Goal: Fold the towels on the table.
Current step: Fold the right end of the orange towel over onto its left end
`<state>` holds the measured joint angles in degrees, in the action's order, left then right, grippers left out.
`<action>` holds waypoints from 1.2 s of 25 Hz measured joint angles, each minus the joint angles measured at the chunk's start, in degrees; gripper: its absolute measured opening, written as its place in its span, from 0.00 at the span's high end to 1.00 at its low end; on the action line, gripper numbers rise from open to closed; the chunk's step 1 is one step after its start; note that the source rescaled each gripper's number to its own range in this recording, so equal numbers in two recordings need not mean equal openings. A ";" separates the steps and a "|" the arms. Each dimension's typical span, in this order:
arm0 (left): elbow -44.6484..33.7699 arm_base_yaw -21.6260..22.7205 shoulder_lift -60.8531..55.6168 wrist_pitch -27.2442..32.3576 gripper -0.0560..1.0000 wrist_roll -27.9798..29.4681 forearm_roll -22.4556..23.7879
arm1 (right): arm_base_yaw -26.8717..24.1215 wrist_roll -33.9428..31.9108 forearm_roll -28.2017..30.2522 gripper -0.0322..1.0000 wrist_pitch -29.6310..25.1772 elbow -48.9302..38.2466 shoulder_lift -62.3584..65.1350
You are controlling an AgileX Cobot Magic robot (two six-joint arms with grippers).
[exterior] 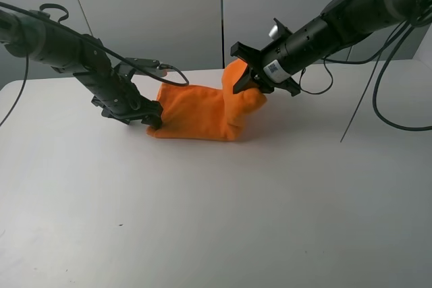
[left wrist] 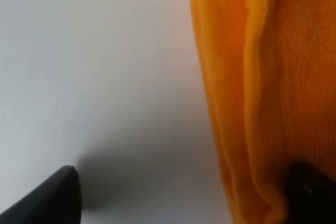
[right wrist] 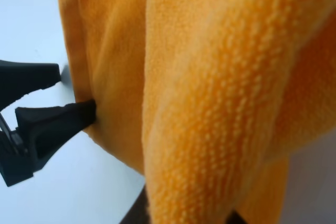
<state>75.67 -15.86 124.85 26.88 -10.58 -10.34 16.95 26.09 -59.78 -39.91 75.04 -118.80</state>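
Note:
The orange towel (exterior: pixel 202 112) lies bunched at the back middle of the white table (exterior: pixel 216 220). My right gripper (exterior: pixel 251 82) is shut on the towel's right end and holds it raised, so the cloth drapes down in a fold. In the right wrist view the towel (right wrist: pixel 210 93) fills the frame and passes between my right gripper (right wrist: pixel 184 216). My left gripper (exterior: pixel 155 116) is low at the towel's left edge. In the left wrist view it (left wrist: pixel 184 198) is open, one fingertip (left wrist: pixel 52 198) over bare table, the other (left wrist: pixel 310 192) at the cloth (left wrist: pixel 262 93). No label shows on the towel.
Black cables (exterior: pixel 368 92) hang from the right arm down to the table's back right. A cable loops over the left arm (exterior: pixel 145 65). Grey wall panels (exterior: pixel 169 11) stand close behind the table's back edge.

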 joint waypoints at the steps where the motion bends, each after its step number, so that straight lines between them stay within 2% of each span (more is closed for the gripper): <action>1: 0.00 0.00 0.00 0.12 0.00 0.00 0.00 | 0.57 -0.13 -0.76 0.91 0.26 0.15 -0.22; 10: 0.00 0.00 0.00 0.20 0.00 0.00 0.00 | 5.75 -2.07 -4.72 0.91 -0.23 9.35 -7.38; 16: 0.00 0.00 0.00 0.34 0.00 0.00 0.00 | 7.05 -2.43 -11.49 0.91 -0.23 10.91 -10.36; 22: 0.00 0.00 0.00 0.34 0.00 0.00 0.00 | 8.33 -2.32 -12.90 0.91 1.33 11.00 -11.69; 30: 0.00 0.00 0.00 0.34 0.00 0.00 0.00 | 8.33 -2.65 -11.41 0.91 4.37 11.04 -12.04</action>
<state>75.67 -15.86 124.85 27.22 -10.58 -10.34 25.28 23.45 -71.18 -35.54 86.08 -130.84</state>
